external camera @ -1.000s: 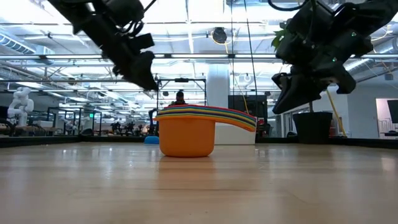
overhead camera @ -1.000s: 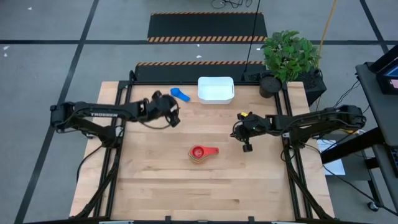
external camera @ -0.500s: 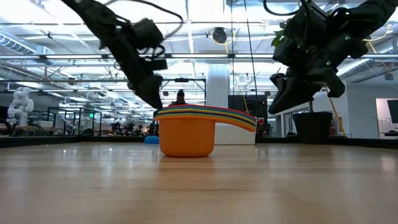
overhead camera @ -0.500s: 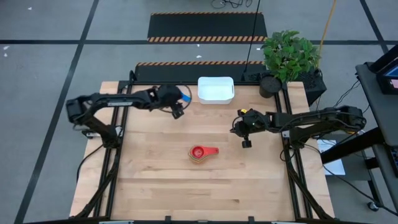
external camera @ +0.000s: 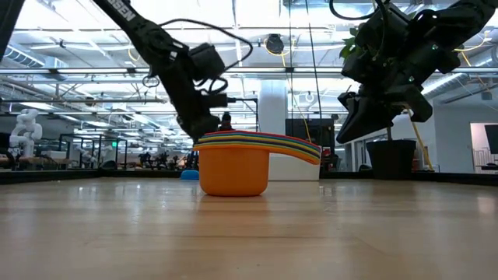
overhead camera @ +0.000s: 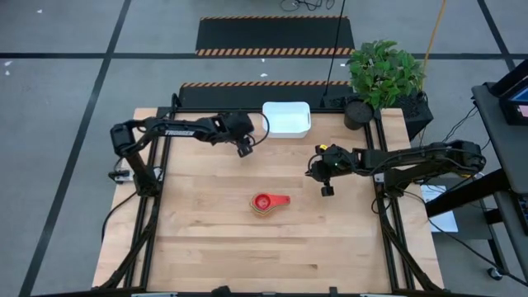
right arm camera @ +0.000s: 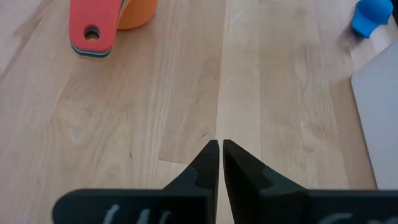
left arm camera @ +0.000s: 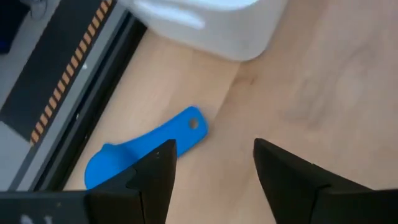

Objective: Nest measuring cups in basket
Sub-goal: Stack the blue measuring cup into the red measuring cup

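Measuring cups [overhead camera: 266, 203] sit stacked mid-frame on the counter [overhead camera: 206, 239]; a blue cup [left arm camera: 146, 146] lies beside the white basket [overhead camera: 286, 120]. Left pincer [overhead camera: 243, 148] hovers spread, empty; right pincer [overhead camera: 327, 191] closed, empty.

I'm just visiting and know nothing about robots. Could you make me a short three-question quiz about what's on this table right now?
1. True or false: the blue cup already lies inside the white basket.
2. Which claw has its fingers apart? A) the left claw B) the right claw C) both
3. Fill in: the stack of nested cups shows a ____ cup on top when seen from above.

Key:
1. False. It lies on the table beside the basket, near the back edge.
2. A. The left claw is open above the blue cup; the right claw is shut, over bare wood.
3. Red.
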`<state>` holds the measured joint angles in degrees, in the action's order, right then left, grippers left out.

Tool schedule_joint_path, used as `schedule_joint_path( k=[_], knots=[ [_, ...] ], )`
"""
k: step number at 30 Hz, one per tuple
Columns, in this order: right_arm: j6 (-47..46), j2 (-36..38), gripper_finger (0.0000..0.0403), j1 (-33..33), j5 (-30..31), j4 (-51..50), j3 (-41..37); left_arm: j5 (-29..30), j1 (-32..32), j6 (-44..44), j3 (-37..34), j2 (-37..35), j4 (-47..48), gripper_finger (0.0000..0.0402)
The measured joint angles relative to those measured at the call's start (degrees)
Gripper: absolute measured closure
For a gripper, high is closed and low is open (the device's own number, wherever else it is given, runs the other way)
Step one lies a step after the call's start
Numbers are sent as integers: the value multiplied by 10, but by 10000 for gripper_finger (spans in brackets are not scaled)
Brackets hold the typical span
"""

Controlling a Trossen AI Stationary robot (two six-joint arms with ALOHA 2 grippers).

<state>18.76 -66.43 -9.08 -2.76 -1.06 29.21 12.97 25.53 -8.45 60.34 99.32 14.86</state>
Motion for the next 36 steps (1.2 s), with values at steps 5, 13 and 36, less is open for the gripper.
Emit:
schedule_joint_path(
  k=[5, 13, 36],
  knots=[
    [-12, 0, 390, 0, -1, 0, 0, 27, 16, 39, 0, 31, 2, 158],
    [-17, 0, 390, 0, -2, 5, 0, 54, 13, 94, 0, 42, 15, 164],
    [-30, 0, 390, 1, -3, 36, 0, 58, -11, 122, 0, 46, -57, 172]
  ],
)
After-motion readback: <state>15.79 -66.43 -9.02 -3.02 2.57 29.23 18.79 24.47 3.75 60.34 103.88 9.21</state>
